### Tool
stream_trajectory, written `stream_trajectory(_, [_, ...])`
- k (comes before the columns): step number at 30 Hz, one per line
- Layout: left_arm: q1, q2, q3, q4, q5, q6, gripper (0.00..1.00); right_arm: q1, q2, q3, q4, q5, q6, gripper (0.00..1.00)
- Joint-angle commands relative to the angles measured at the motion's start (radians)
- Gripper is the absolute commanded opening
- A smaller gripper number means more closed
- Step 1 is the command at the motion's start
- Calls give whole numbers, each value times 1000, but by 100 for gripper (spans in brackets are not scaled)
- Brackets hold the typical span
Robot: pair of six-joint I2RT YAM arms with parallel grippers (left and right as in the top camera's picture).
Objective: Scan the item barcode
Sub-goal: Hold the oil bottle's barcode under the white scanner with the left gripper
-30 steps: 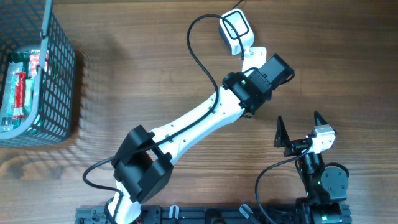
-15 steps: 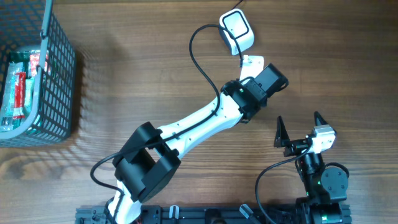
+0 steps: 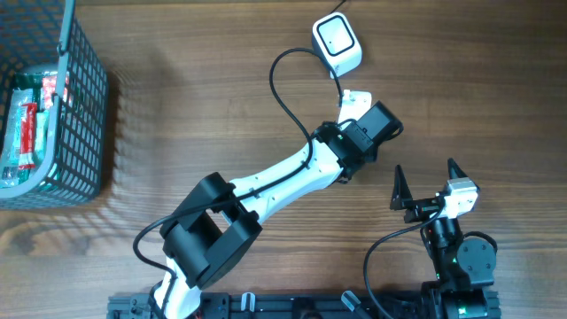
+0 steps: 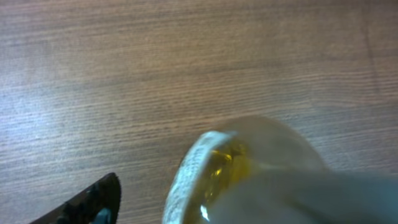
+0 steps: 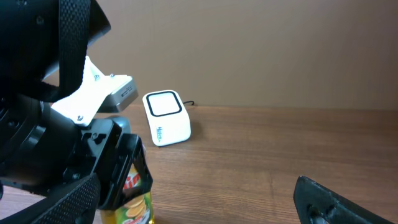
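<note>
The item is a yellow-green chip can (image 5: 134, 198) standing upright on the table, seen in the right wrist view. Its rim and clear lid (image 4: 249, 177) show at the bottom of the left wrist view. My left gripper (image 3: 368, 133) sits over the can's top and hides it from overhead. Its jaws are open, and wood shows between the left finger (image 4: 87, 202) and the can. The white barcode scanner (image 3: 337, 42) lies just beyond, its window up. My right gripper (image 3: 427, 182) stands open and empty near the front right, with both fingertips (image 5: 336, 202) in view.
A dark wire basket (image 3: 84, 106) holding several packaged goods stands at the far left. The scanner's black cable (image 3: 279, 80) runs toward the back of the table. The scanner (image 5: 166, 117) shows behind the can in the right wrist view.
My left gripper has drawn back from the scanner toward the front of the table, and its jaws have spread apart. The right arm has not moved.
</note>
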Motion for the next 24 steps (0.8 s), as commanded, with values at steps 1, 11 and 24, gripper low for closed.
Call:
stream_trajectory(1, [-2, -6, -8, -7, 7, 2, 88, -5, -3, -1, 2, -16, -9, 100])
stream_trajectory(11, [-2, -184, -8, -8, 68, 215, 100, -5, -3, -1, 2, -16, -9, 100])
stream_trajectory(24, [8, -133, -10, -67, 227, 548, 84, -5, -3, -1, 2, -16, -9, 100])
